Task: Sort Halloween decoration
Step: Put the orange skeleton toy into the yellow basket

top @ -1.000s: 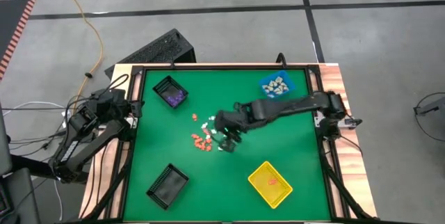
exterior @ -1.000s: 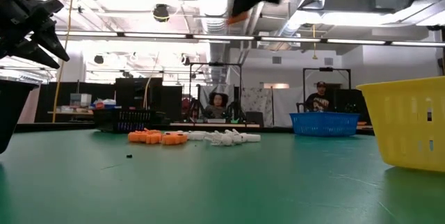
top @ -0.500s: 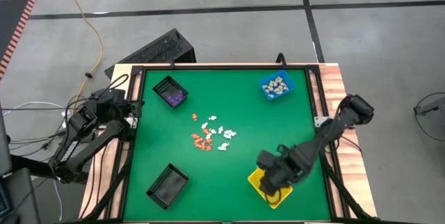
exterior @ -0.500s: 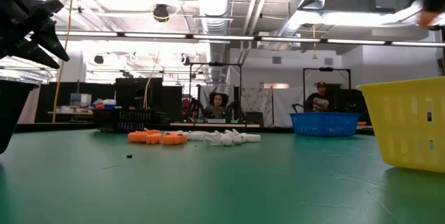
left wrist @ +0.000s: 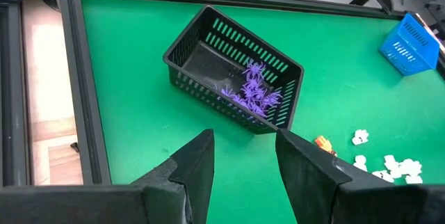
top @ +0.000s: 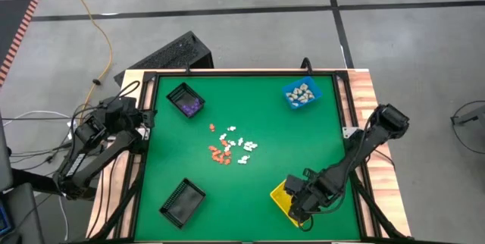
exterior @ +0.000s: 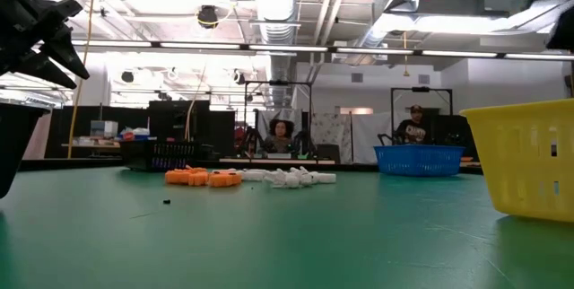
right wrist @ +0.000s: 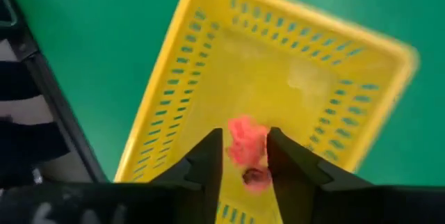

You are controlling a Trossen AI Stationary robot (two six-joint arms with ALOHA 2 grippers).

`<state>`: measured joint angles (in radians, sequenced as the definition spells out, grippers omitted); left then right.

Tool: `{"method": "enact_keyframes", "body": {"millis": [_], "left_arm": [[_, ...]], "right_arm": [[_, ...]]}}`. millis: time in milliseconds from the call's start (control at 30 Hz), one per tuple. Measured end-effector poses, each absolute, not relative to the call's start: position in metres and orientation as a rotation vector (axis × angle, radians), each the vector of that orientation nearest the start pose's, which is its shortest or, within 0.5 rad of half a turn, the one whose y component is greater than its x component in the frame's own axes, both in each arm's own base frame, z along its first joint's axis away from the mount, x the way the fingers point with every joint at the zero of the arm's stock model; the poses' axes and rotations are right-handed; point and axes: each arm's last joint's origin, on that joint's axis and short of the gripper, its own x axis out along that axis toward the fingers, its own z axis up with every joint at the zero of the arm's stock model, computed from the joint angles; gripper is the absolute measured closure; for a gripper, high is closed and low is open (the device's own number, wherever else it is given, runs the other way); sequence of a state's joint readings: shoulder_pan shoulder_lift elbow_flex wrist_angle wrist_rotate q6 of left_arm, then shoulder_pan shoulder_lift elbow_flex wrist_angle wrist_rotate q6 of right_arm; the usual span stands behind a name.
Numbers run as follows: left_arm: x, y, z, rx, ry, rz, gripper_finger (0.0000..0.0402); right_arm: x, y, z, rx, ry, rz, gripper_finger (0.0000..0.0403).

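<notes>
Hidden: in the high view the right gripper (top: 301,201) covers much of the yellow perforated plastic bin (top: 282,198), so its inside cannot be seen there. In the low view this arm is only a dark shape at the upper edge, cut off.
Hard to make out: the orange-red small decoration piece (right wrist: 247,142) is blurred in the right wrist view; its form and its long axis I cannot tell.
Right arm pose: it reaches from the worktop's right side down to the near right corner, bent, with the wrist above the yellow bin.
Right jaws: parted a little, with the orange-red piece between the two fingers; whether they press it or have let it go I cannot tell.
Left arm pose: it waits folded outside the left edge of the green worktop (top: 258,176), and the left gripper (left wrist: 243,156) points toward the black slotted plastic bin (left wrist: 188,53).
Left jaws: open, holding nothing.
Purple pieces: small purple spider-like decorations (left wrist: 252,92) lie in one end of the black bin.
Loose pieces: a scattered group of orange and white tiny decorations (top: 229,146) lies near the worktop's middle.
Blue bin: the blue plastic bin (top: 292,92) at the far right corner holds beige pieces.
</notes>
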<state>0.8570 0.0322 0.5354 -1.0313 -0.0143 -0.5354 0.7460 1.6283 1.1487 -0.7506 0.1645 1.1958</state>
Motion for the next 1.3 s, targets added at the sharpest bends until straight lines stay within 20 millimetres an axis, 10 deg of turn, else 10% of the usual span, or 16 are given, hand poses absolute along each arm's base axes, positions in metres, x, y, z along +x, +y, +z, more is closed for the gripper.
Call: {"method": "enact_keyframes", "body": {"millis": [333, 567, 967, 1300], "left_arm": [[0.016, 0.019, 0.234, -0.713, 0.260, 0.973, 0.0258], [0.016, 0.019, 0.234, -0.713, 0.260, 0.973, 0.0258], [0.016, 0.019, 0.234, -0.713, 0.260, 0.973, 0.0258], [0.016, 0.019, 0.234, -0.712, 0.260, 0.973, 0.0258]], "right_arm": [[0.235, 0.203, 0.218, 0.420, 1.212, -0.099, 0.0182], [0.253, 0.154, 0.246, 0.360, 1.087, -0.116, 0.0181], [0.335, 0.042, 0.249, 0.347, 0.720, -0.251, 0.0187], [0.415, -0.009, 0.223, 0.351, 0.599, -0.349, 0.0187]]}}
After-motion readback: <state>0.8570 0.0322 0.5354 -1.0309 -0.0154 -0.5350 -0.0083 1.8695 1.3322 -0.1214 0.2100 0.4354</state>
